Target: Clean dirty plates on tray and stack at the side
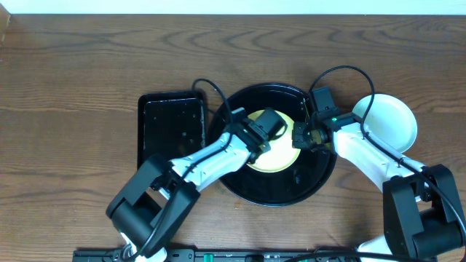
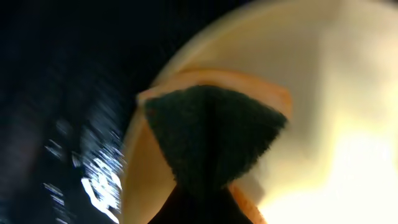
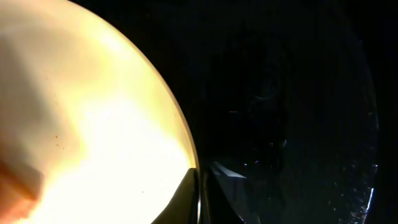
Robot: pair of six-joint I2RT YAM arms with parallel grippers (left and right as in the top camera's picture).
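Note:
A pale yellow plate (image 1: 275, 154) lies inside the round black tray (image 1: 251, 185). My left gripper (image 1: 268, 131) is over the plate's far left part, shut on a dark green and orange sponge (image 2: 211, 134) that presses on the plate (image 2: 329, 81). My right gripper (image 1: 300, 137) is at the plate's right edge. In the right wrist view its jaws (image 3: 198, 190) are closed at the rim of the plate (image 3: 93, 112), with the tray floor (image 3: 286, 124) beside it. A white plate (image 1: 387, 122) sits on the table, right of the tray.
A smaller rectangular black tray (image 1: 171, 131) lies left of the round tray, close to my left arm. The wooden table (image 1: 73, 87) stretches to the left and back. Cables arch over the tray's far rim.

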